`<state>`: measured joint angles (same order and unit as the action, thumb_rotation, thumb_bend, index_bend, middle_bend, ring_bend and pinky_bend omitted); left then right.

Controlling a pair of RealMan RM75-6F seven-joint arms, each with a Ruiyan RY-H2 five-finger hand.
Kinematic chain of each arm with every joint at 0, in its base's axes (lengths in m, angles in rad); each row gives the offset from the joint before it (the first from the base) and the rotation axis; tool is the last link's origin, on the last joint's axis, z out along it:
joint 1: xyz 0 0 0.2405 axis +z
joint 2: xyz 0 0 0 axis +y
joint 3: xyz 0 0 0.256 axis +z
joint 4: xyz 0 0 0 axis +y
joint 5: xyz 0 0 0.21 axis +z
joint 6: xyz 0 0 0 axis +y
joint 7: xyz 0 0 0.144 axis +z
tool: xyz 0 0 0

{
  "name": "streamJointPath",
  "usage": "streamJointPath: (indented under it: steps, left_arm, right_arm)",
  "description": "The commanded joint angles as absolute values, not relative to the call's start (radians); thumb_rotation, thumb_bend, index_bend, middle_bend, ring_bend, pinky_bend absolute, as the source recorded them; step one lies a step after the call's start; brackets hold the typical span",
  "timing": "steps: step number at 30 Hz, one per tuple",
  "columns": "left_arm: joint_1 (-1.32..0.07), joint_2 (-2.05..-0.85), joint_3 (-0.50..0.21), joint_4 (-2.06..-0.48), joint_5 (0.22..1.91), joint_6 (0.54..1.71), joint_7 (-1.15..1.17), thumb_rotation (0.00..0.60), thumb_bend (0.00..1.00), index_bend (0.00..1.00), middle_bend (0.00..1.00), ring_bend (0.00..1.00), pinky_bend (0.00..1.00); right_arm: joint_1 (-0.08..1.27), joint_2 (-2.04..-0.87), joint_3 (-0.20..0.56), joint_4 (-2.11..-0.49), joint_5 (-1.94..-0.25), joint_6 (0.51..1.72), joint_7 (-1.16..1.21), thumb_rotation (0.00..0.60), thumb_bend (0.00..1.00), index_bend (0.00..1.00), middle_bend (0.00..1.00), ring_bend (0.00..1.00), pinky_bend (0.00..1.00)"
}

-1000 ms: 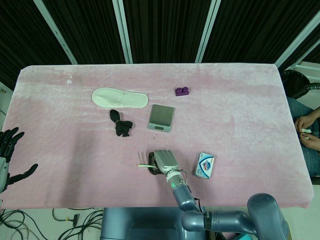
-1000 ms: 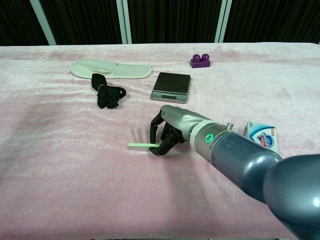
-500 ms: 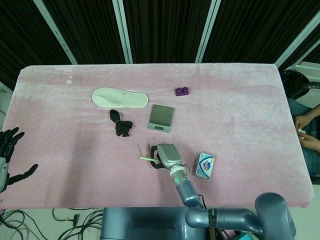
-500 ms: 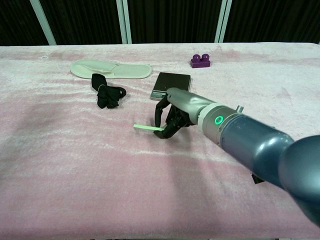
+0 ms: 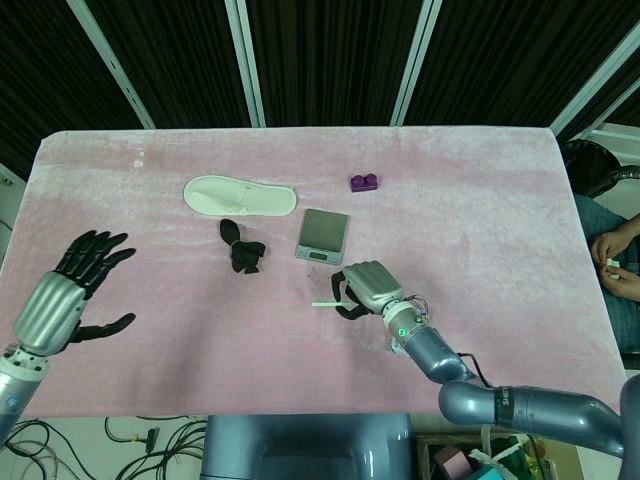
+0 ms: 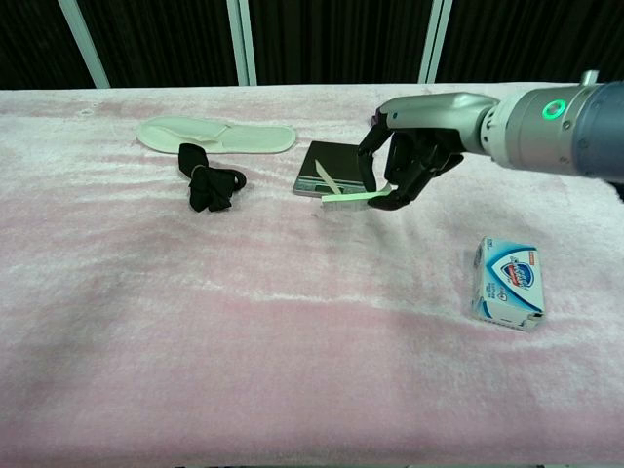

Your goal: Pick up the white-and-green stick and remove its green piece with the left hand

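While raised off the pink table (image 5: 480, 230), the right hand (image 5: 370, 288) pinches the white-and-green stick (image 5: 325, 303) in curled dark fingers (image 6: 402, 188); the stick pokes out level toward 9 o'clock from the hand in both views. Chest view shows the stick (image 6: 343, 200) hanging in air in front of the grey scale (image 6: 334, 168), its free end pale green to whitish. Whether a separate green piece still sits on it, cannot tell. A thin pale strip also angles up toward 11 o'clock from the stick near the scale edge; what it is, cannot tell.

Left hand (image 5: 70, 293) is at 9 o'clock of the table, well apart from the stick, back showing, fingers (image 5: 95, 250) spread wide and holding nothing, touching nothing.

Head view, from the right hand: scale (image 5: 322, 236) just at 11 o'clock, black strap bundle (image 5: 242, 248) farther out at 10 o'clock, white slipper (image 5: 240, 196) beyond it at 10 o'clock, purple block (image 5: 364, 183) at 12 o'clock. Blue-and-white soap box (image 6: 509, 282) lies at 5 o'clock of the right hand in chest view, apart from it. A person's hands (image 5: 612, 263) show at the far 3 o'clock edge.
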<state>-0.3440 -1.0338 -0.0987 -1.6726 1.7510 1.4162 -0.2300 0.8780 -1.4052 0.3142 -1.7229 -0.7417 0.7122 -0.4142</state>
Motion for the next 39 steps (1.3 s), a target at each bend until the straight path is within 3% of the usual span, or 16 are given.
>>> streamJointPath:
  steps: [1, 6, 10, 18, 28, 39]
  left_arm:
    - [-0.487, -0.959, -0.158, -1.77, 1.684, 1.216, -0.254, 0.6, 0.19, 0.18, 0.07, 0.0, 0.0]
    - [-0.605, -0.944, -0.191, -1.781, 1.61, 1.021, -0.264, 0.6, 0.19, 0.21, 0.07, 0.0, 0.0]
    - [-0.665, -0.953, -0.199, -1.786, 1.581, 0.932, -0.303, 0.6, 0.19, 0.23, 0.07, 0.0, 0.0]
    - [-0.704, -1.0, -0.198, -1.786, 1.571, 0.908, -0.3, 0.6, 0.23, 0.27, 0.07, 0.0, 0.0]
    - [-0.786, -1.052, -0.192, -1.787, 1.525, 0.791, -0.231, 0.6, 0.23, 0.33, 0.07, 0.0, 0.0]
    - [-0.835, -1.121, -0.187, -1.796, 1.462, 0.745, -0.135, 0.6, 0.26, 0.43, 0.07, 0.0, 0.0]
  right_arm:
    - [0.897, -1.333, 0.325, -1.772, -0.759, 0.652, -0.383, 0.6, 0.51, 0.69, 0.92, 0.87, 0.99]
    - [0.917, -1.258, 0.349, -1.809, -0.748, 0.543, -0.3, 0.6, 0.51, 0.69, 0.92, 0.87, 0.99]
    - [0.928, -1.224, 0.376, -1.815, -0.775, 0.481, -0.24, 0.6, 0.51, 0.69, 0.92, 0.87, 0.99]
    - [0.945, -1.2, 0.393, -1.846, -0.828, 0.448, -0.173, 0.6, 0.51, 0.69, 0.92, 0.87, 0.99]
    - [1.0, -1.206, 0.388, -1.852, -0.844, 0.45, -0.124, 0.6, 0.51, 0.69, 0.92, 0.88, 0.99]
    - [1.038, -1.206, 0.357, -1.855, -0.845, 0.475, -0.091, 0.6, 0.52, 0.69, 0.92, 0.88, 0.99]
